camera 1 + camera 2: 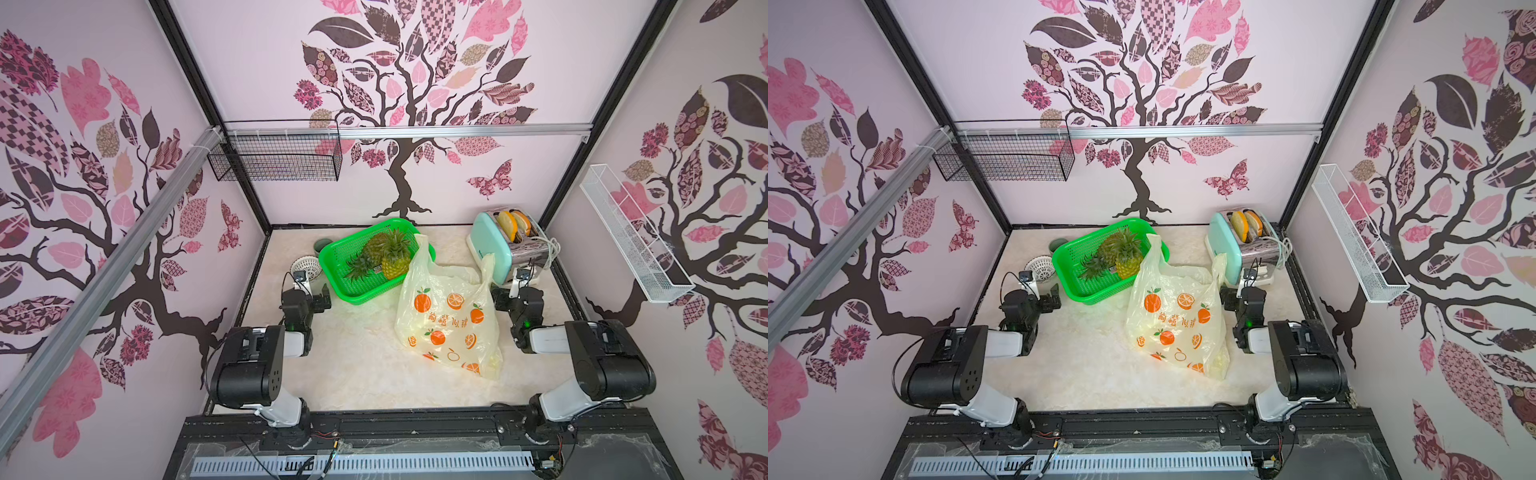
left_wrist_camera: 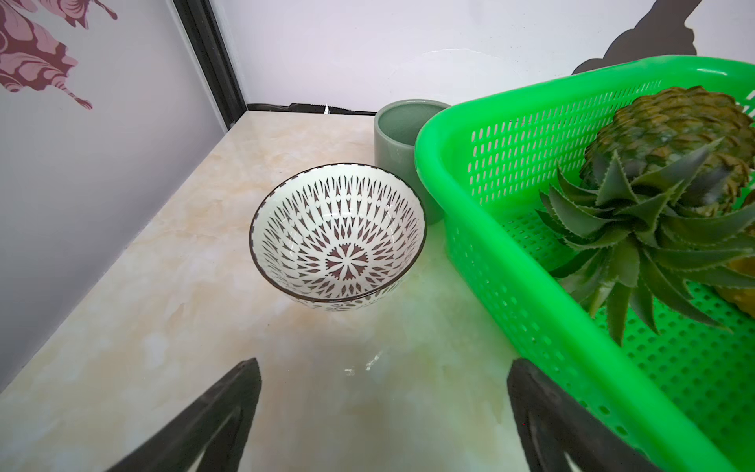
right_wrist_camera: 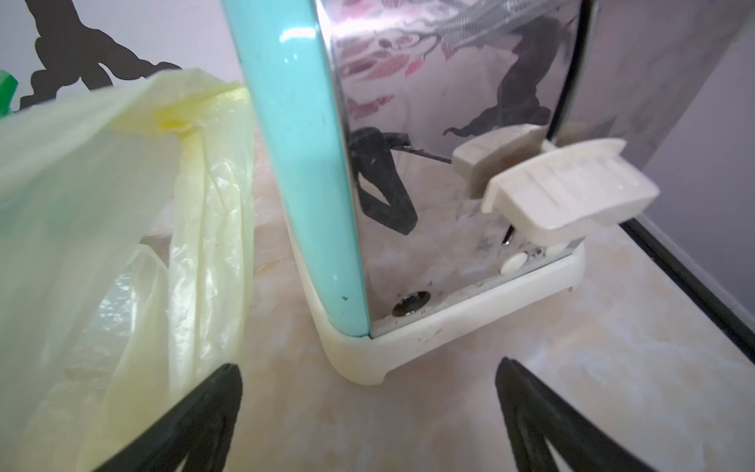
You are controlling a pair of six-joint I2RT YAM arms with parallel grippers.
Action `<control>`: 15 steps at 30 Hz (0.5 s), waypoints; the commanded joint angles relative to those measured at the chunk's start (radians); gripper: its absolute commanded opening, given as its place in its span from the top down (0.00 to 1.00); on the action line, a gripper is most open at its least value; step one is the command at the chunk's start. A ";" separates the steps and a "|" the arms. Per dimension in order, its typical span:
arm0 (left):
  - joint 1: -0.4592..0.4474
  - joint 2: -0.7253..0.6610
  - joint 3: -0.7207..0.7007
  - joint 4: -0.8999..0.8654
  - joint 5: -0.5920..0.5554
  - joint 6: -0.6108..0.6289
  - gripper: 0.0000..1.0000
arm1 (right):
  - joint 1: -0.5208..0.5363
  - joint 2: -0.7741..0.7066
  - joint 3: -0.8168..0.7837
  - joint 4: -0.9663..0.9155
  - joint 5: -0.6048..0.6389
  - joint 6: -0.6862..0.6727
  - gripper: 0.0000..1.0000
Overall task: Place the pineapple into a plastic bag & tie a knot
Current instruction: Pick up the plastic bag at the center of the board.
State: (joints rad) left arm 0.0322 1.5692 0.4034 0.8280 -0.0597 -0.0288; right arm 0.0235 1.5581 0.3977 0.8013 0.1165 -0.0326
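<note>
I am looking down on the large translucent pale-yellow plastic bag (image 1: pixel 449 320), which is lying flat at centre-right of the table, its long axis running from 11 o'clock, where its two handle loops (image 1: pixel 422 253) are standing up, to 5 o'clock. Behind it at 11 o'clock the bright green perforated plastic basket (image 1: pixel 330 274) is holding two pineapples. The yellow pineapple (image 1: pixel 395 266) is standing about upright just beside the bag; the greener pineapple (image 1: pixel 374 245) is lying with its crown pointing to 7 o'clock. The left gripper (image 2: pixel 382 363) is hanging with jaws spread wide and empty, the fruit lying at its 1 o'clock, so I am judging this arm the nearer for the pick. The right gripper (image 3: pixel 367 365) is gaping empty as well, facing the mint-and-chrome toaster (image 3: pixel 294 163) at 12 o'clock, the bag just beside it at 9 o'clock. Orange Chinese characters are showing on the bag among printed oranges; I am failing to read them, or the small label (image 1: pixel 376 269) among the fruit.
</note>
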 commanded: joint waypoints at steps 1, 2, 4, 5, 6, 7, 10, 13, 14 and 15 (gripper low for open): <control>0.000 -0.011 -0.008 0.017 0.004 -0.005 0.02 | 0.007 -0.008 0.025 0.010 0.011 -0.009 0.00; 0.000 -0.012 -0.008 0.017 0.004 -0.004 0.02 | 0.006 -0.009 0.025 0.010 0.010 -0.009 0.01; 0.000 -0.011 -0.007 0.017 0.004 -0.005 0.02 | 0.006 -0.009 0.024 0.010 0.009 -0.009 0.01; 0.000 -0.011 -0.007 0.017 0.004 -0.005 0.02 | 0.006 -0.009 0.025 0.010 0.010 -0.008 0.00; 0.000 -0.011 -0.007 0.017 0.004 -0.005 0.02 | 0.006 -0.008 0.024 0.010 0.010 -0.009 0.01; 0.001 -0.012 -0.008 0.017 0.004 -0.004 0.02 | 0.006 -0.008 0.025 0.010 0.008 -0.009 0.00; 0.000 -0.011 -0.008 0.018 0.003 -0.005 0.02 | 0.006 -0.009 0.026 0.010 0.010 -0.009 0.01; 0.001 -0.006 -0.011 0.032 0.005 -0.004 0.02 | 0.002 -0.007 0.026 0.009 -0.003 -0.003 0.00; 0.004 -0.007 -0.010 0.031 0.014 -0.003 0.02 | 0.001 -0.004 0.028 0.012 -0.002 -0.005 0.00; 0.006 -0.006 -0.009 0.029 0.018 -0.002 0.02 | 0.002 -0.003 0.029 0.012 -0.002 -0.006 0.01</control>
State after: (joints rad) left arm 0.0330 1.5692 0.4034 0.8291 -0.0582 -0.0288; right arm 0.0231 1.5581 0.3977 0.8017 0.1158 -0.0349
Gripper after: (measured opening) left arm 0.979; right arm 0.995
